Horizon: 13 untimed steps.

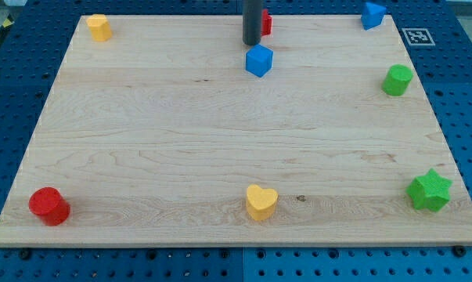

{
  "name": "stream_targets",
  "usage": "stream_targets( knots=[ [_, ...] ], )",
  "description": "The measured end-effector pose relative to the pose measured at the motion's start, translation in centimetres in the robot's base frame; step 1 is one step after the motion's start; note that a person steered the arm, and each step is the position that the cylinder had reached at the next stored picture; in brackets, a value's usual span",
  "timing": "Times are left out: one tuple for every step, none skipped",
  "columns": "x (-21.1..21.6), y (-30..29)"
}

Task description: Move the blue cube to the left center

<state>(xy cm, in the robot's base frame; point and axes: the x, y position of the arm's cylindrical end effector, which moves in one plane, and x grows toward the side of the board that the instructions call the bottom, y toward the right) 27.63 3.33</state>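
The blue cube sits on the wooden board near the view's top, a little right of centre. My tip is the lower end of the dark rod; it stands just above the cube in the view, slightly to its left, close to it or touching it. A red block shows partly behind the rod, its shape hidden.
A second blue block lies at the top right. A yellow block is at the top left. A green cylinder and green star are at the right edge. A yellow heart and red cylinder lie near the bottom.
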Motion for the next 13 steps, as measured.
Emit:
stream_targets(
  knots=[
    [3.8,2.5],
    [6.8,3.2],
    [6.9,3.2],
    [6.8,1.4],
    [6.8,-2.2],
    [6.8,-4.8],
    [6.8,-6.8],
    [7.3,-8.4],
    [8.8,-9.6],
    [9.8,-11.5],
    [10.0,-14.2],
    [10.0,-17.6],
    [10.4,-19.9]
  ],
)
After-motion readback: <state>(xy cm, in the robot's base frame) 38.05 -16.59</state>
